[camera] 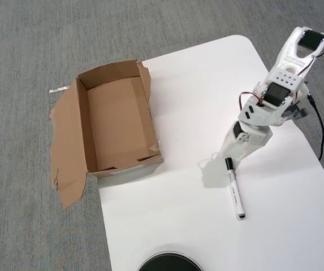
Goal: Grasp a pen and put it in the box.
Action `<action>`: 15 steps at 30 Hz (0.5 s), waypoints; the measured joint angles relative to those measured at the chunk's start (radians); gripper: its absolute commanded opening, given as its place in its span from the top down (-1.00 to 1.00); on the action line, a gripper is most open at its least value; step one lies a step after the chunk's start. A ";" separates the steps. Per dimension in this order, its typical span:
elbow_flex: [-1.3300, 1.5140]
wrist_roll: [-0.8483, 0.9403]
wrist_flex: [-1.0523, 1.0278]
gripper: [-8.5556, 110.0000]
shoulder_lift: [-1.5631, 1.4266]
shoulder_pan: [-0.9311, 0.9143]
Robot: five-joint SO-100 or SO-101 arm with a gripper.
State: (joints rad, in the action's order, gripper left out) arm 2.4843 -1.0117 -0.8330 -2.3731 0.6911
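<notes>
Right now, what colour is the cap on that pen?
Black, on a white barrel; the pen shows best in the overhead view.

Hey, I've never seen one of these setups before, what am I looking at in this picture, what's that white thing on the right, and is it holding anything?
This is a single picture from a camera fixed above, looking straight down. The white jointed thing on the right is a small robot arm standing on a white table. At its lower end is a two-finger gripper, its "hand".

On the table lies a pen: a slim white marker with a black cap. The gripper's tip is right by the capped end, but it holds nothing; the pen lies flat on the table. From this angle I cannot tell whether the fingers are open or shut.

On the left is an empty brown cardboard box, open at the top, part on the table and part over the grey carpet. A dark round object peeks in at the bottom edge; I cannot tell what it is.
</notes>
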 measured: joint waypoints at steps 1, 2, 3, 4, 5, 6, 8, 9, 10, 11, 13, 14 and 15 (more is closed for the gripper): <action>0.000 0.000 0.000 0.45 0.000 0.009; 0.000 0.000 0.000 0.45 0.000 0.012; 0.000 0.000 0.000 0.45 0.000 0.014; 0.000 0.000 0.000 0.45 0.000 0.009; 0.000 0.000 -0.002 0.45 0.000 0.011; 0.000 0.000 -0.003 0.45 0.000 0.018; 0.000 -0.003 -0.021 0.45 0.002 0.041; 0.000 -0.006 -0.055 0.45 0.002 0.067; 0.000 -0.006 -0.087 0.45 0.002 0.100; 0.000 -0.005 -0.120 0.45 0.002 0.123; 0.000 -0.006 -0.186 0.45 0.002 0.135; 0.000 -0.006 -0.213 0.45 0.002 0.127; 0.000 -0.006 -0.233 0.45 0.002 0.137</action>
State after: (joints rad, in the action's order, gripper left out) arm 2.4843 -1.0178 -1.0661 -2.3715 0.8276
